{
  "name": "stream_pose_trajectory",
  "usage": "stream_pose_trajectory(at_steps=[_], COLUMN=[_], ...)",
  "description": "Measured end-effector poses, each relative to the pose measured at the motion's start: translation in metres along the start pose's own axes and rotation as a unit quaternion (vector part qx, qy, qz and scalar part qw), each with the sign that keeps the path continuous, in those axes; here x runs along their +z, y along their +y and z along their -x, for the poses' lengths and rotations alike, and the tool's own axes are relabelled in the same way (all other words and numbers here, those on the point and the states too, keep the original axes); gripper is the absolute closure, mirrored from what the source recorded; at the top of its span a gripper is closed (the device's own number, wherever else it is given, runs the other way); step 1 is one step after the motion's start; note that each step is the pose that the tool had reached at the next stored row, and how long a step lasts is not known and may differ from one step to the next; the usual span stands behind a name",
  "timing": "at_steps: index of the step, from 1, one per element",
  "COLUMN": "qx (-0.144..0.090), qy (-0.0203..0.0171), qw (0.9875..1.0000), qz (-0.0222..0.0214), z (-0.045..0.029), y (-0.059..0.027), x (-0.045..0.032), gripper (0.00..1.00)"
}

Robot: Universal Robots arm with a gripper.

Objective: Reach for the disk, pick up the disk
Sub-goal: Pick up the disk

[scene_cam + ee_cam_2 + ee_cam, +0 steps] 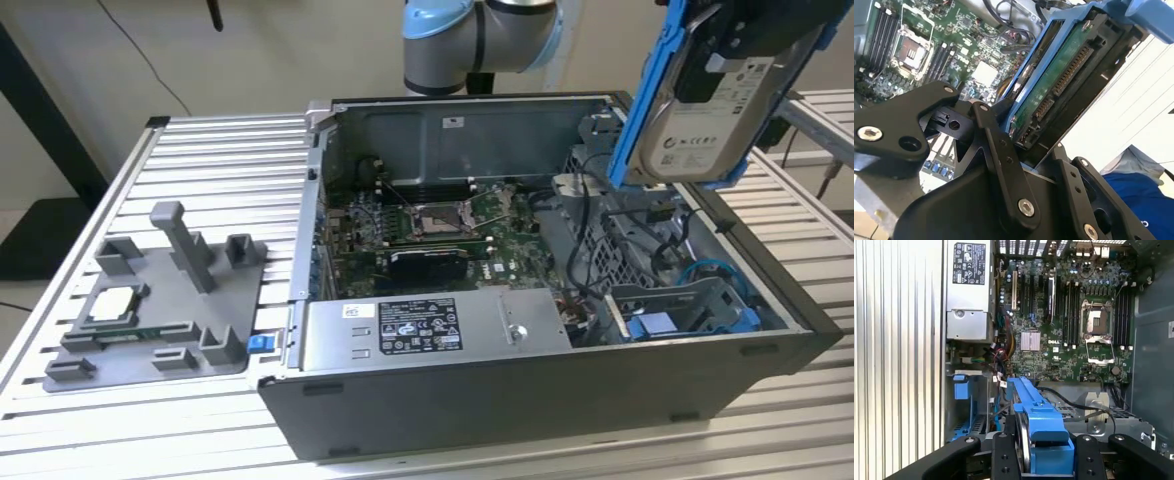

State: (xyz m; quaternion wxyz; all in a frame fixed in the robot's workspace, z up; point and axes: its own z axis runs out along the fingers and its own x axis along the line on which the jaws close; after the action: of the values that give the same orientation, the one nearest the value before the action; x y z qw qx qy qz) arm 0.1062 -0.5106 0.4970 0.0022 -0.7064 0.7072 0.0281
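We see the open computer case [534, 400] lying on the slatted surface [200, 150], with the green board [427, 240] on its floor, the power supply [427, 325] along its near wall, and an empty blue-lined bay [681, 310] in the corner toward the exterior view's right. The disk [714, 110] (blue bracket around it, label facing out) hangs upright above that right side of the case, clear of its rim and touching nothing below. The gripper [1046, 455] pinches the disk by its flat faces. Beside the case, toward the exterior view's left, a grey tray [147, 320] holds a small silver chip [114, 303].
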Motion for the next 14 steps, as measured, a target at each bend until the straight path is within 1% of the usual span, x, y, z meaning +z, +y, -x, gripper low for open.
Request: stream_pose_trajectory(at_steps=[9,14], qx=[0.0,0.0], qy=[0.0,0.0], qw=[1.0,1.0], qz=[0.0001,0.0001], z=[-0.0148,-0.0203], y=[-0.0005,-0.0007], x=[0.0023,0.0035], gripper=[1.0,1.0])
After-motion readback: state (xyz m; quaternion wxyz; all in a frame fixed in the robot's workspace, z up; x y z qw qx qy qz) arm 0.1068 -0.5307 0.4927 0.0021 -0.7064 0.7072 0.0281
